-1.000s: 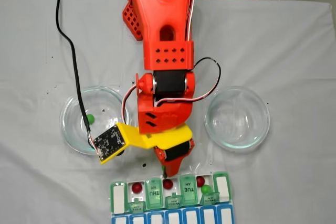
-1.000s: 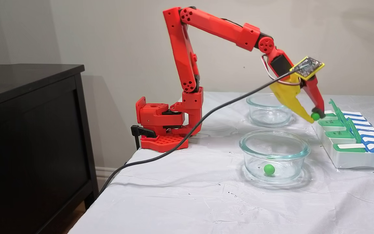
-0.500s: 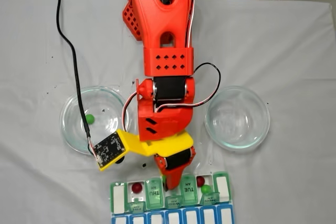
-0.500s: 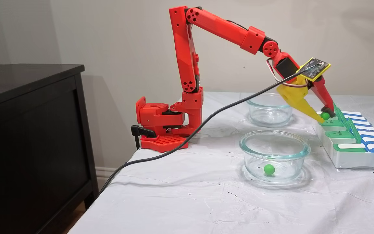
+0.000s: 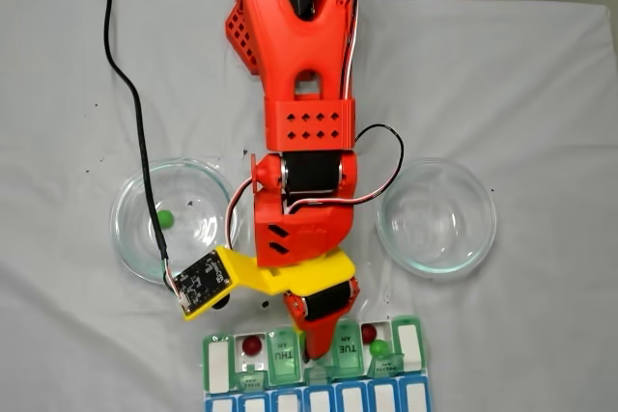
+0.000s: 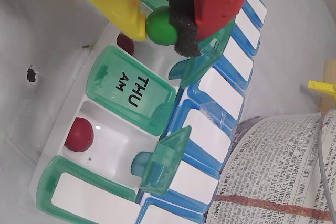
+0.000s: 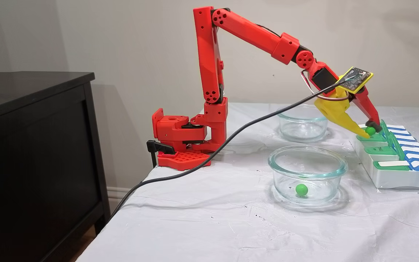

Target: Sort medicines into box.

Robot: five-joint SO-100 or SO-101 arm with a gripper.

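Two glass bowls [image 7: 307, 174] [image 7: 302, 123], a black cabinet [image 7: 35, 153], printed paper [image 6: 278, 171].

arm outstretched, claw [image 6: 157, 24] clamped (tilted down)

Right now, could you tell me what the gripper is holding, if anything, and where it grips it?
The gripper holds a green ball, pinched at its sides between the yellow finger and the black pad of the red finger.

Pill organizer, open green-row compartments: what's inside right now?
In the pill organizer, one red ball sits beside the THU lid; another red ball lies under the gripper, which holds a green ball. Rest of that compartment is covered.
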